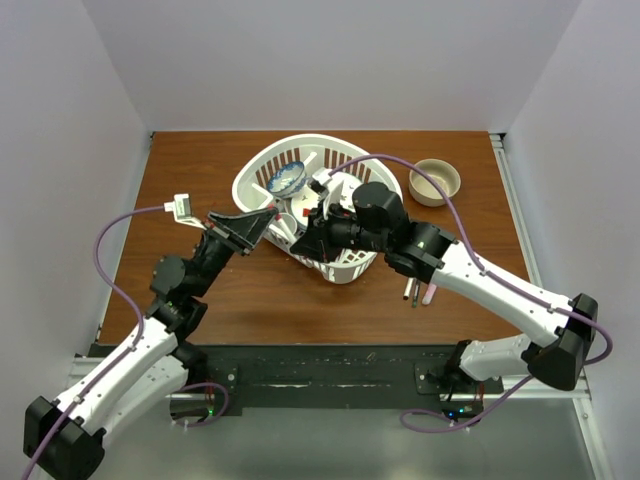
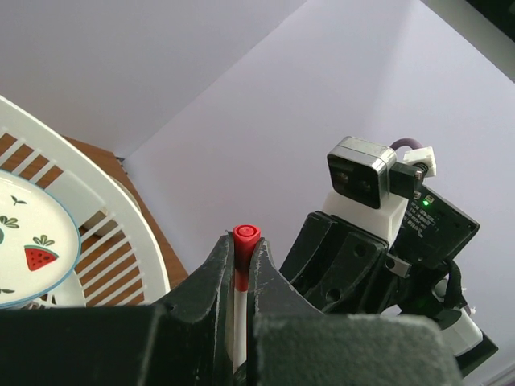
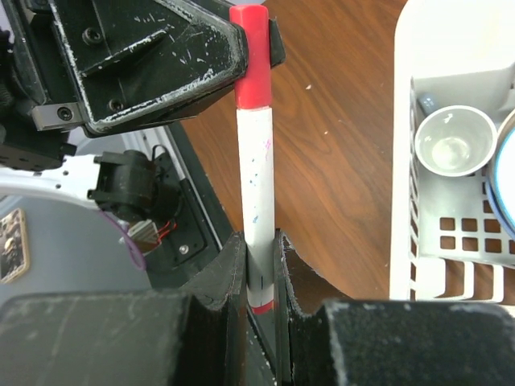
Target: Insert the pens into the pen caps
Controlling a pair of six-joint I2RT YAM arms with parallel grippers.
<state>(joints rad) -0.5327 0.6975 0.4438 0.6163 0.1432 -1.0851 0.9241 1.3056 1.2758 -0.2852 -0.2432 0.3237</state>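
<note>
Grip check: your right tool (image 3: pixel 259 241) is clamped on the lower barrel of a white pen (image 3: pixel 256 177), jaws tight against both sides. In the right wrist view the pen runs straight out past the fingertips. It is speckled with faint ink marks and has a thin red band low on the barrel where the fingers pinch.

A red cap (image 3: pixel 251 60) sits over the far end of that pen. Your left tool (image 2: pixel 241 248) is closed on this cap. In the left wrist view the red end pokes out just beyond the two black fingertips. In the right wrist view the cap lies against the scuffed left finger.

From above, both tools meet in the air over the near-left part of the white basket (image 1: pixel 350 268), with the left arm reaching in from the left and the right arm from the right.

Elsewhere on the worktop (image 1: pixel 200 170), a dark pen (image 1: pixel 409 291) and a pink pen (image 1: pixel 429 293) lie side by side near the basket's front right, just beside the right arm. You cannot tell from this view whether either is capped. A small beige bowl (image 1: pixel 455 181) stands right of the basket, apart from it.

Inside the basket you can make out a dish with a strawberry print (image 2: pixel 32 241) and a white cup (image 3: pixel 451 141) beside the dishes.
</note>
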